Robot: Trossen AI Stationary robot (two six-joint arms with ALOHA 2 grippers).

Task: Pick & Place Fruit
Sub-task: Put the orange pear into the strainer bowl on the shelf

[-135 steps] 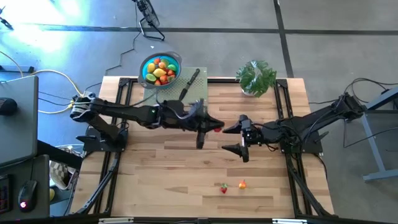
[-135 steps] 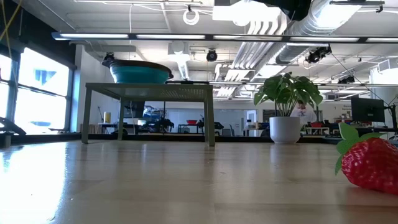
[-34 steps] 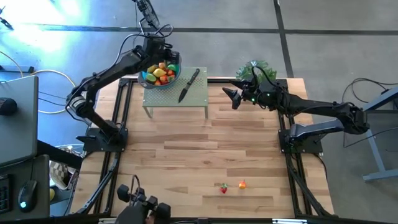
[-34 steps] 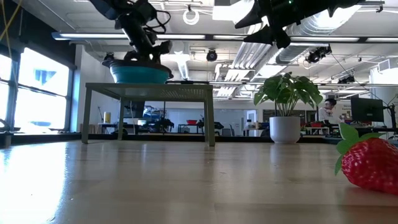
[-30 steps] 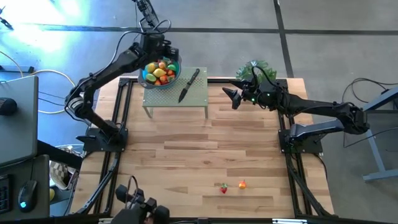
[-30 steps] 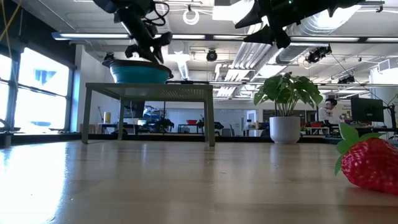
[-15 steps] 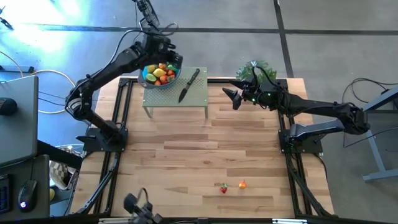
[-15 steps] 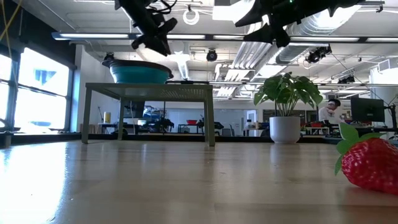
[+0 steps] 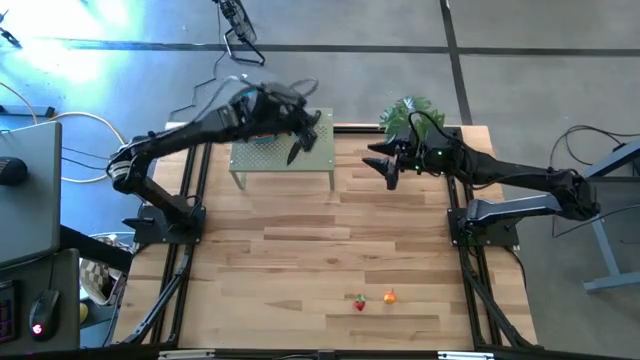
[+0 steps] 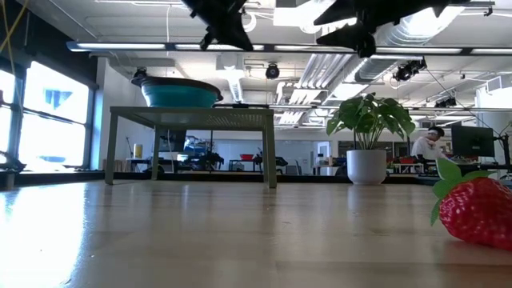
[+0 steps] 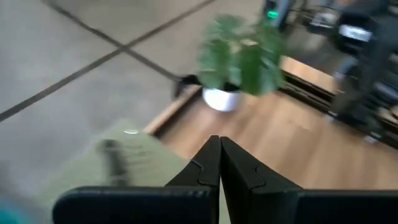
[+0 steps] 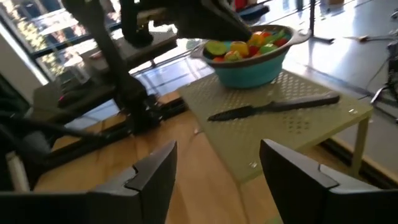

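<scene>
The left gripper (image 9: pixel 312 128) hangs above the small green perforated metal stand (image 9: pixel 320 158), its fingers (image 11: pixel 219 163) pressed flat together with nothing visible between them. The black-handled knife (image 12: pixel 273 107) lies on the stand below those fingers. Most of the small toy fruit (image 12: pixel 245 45) is heaped in the round blue bowl (image 12: pixel 256 67), behind the left fingers. The right gripper (image 9: pixel 386 168) waits above the wooden desk (image 9: pixel 330 250), beside the leafy potted plant (image 9: pixel 410 122), fingers (image 12: pixel 152 171) apart and empty, likely ready for a pick. A red toy strawberry (image 9: pixel 359 302) and an orange piece (image 9: pixel 389 296) lie on the desk, well apart from both grippers.
</scene>
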